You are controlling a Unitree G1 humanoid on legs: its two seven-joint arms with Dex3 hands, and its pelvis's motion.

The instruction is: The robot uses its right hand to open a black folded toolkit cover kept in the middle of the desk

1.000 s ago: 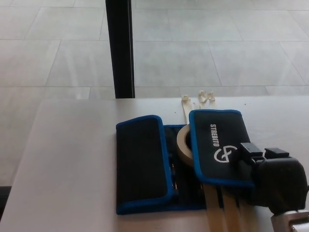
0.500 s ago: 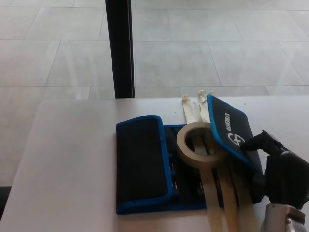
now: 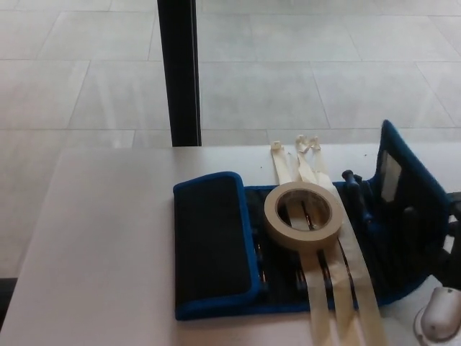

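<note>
The black toolkit cover with blue trim [image 3: 216, 245] lies in the middle of the desk [image 3: 108, 238]. Its left flap is still folded flat over the case. Its right flap [image 3: 407, 194] stands lifted almost upright at the right, with its inner pockets and tools showing. A roll of beige masking tape [image 3: 302, 214] rests on the uncovered middle section. My right hand [image 3: 454, 238] is at the picture's right edge, mostly hidden behind the raised flap, above its white wrist [image 3: 439, 321]. My left hand does not show.
Strips of beige tape [image 3: 338, 288] run from the desk's far edge, across the case, to the near edge. A black post [image 3: 178, 72] stands behind the desk, over a tiled floor [image 3: 324, 72].
The right flap has swung up and to the right, from lying over the tape roll to standing nearly upright. My right hand has moved right with it, towards the picture's edge.
</note>
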